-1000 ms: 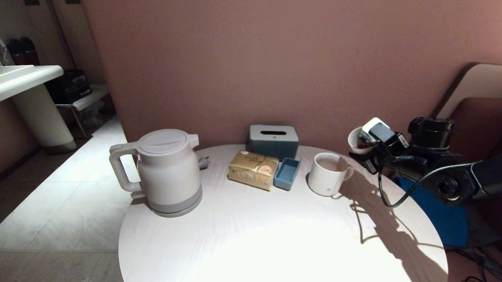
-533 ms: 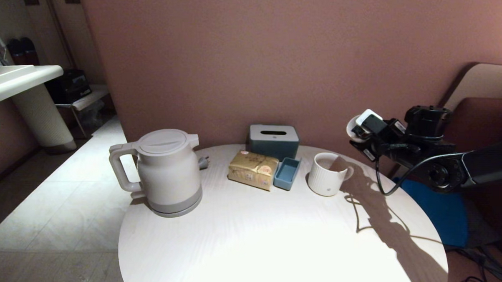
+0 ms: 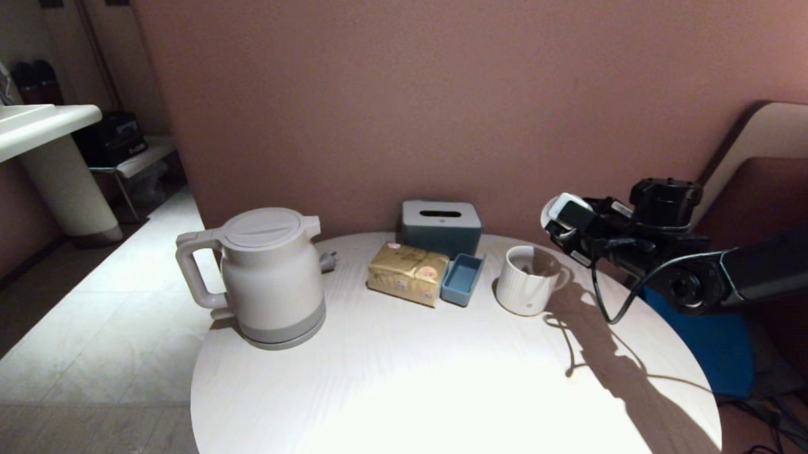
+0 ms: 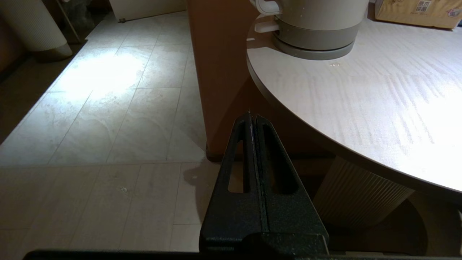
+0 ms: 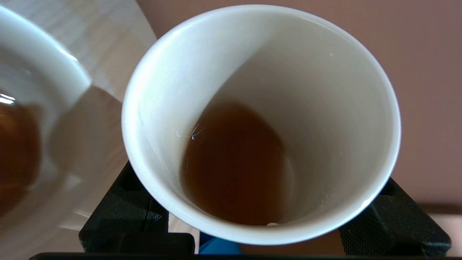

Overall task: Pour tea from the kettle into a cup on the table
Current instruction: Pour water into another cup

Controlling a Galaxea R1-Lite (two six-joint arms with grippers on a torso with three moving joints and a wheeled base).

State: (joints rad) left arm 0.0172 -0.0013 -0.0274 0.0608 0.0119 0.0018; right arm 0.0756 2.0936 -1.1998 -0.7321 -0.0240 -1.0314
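Round white table (image 3: 439,383), faint grain, brightly lit in the near middle. Further in: kettle (image 3: 268,276) upright at the left; gold packet (image 3: 408,273) and blue tray (image 3: 461,278) side by side in the middle; ribbed mug (image 3: 528,280) to their right, brown liquid inside. Grey tissue box (image 3: 440,226) at the far edge, against a pink wall. Pale tiled floor and a basin (image 3: 24,130) off to the left.

Right gripper (image 3: 565,222) in the air above the mug's right side, clamped on the cup (image 5: 260,119) — tilted, tea (image 5: 234,162) pooled low inside, rim next to the mug's.

Left gripper (image 4: 252,119) pressed shut, low beside the table's edge, kettle base beyond.
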